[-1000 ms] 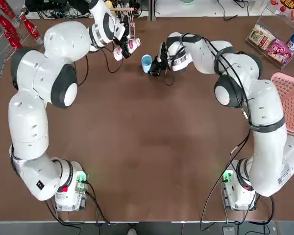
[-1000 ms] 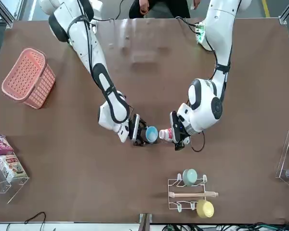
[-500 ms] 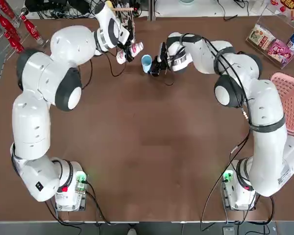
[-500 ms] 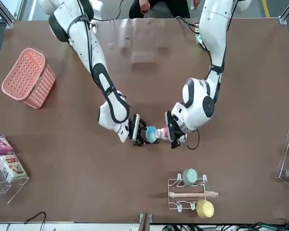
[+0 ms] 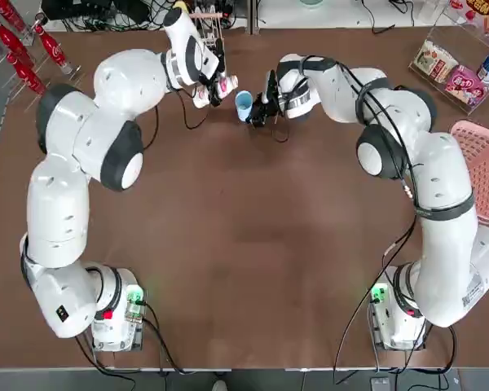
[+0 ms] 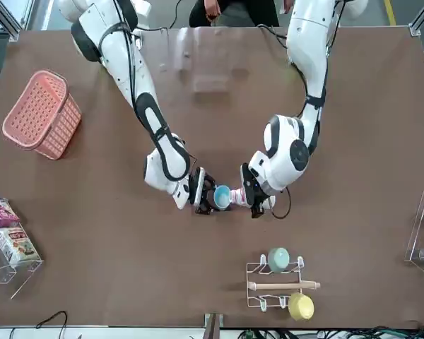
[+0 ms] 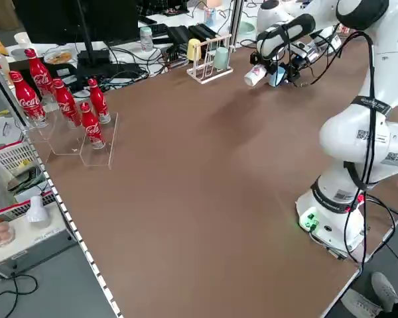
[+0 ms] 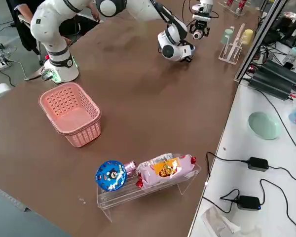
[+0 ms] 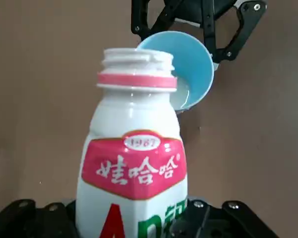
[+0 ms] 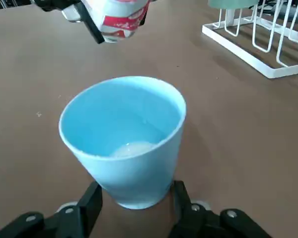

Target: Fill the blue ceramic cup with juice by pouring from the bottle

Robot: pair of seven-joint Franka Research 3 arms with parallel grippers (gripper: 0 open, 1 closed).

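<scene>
On the far side of the brown bench [image 5: 253, 244], near the white drying rack [image 6: 275, 286], both arms are meeting. The left gripper [image 5: 214, 84] is holding the bottle [image 9: 134, 163] with its fingers closed around the lower body; the bottle is white plastic with a red label and a pink neck ring, uncapped, and is tilting with its mouth toward the cup. The right gripper [image 10: 134, 198] is clasping the blue ceramic cup [image 10: 124, 134] at its base; the light-blue, handleless cup is leaning toward the bottle, with a little pale liquid pooling inside.
</scene>
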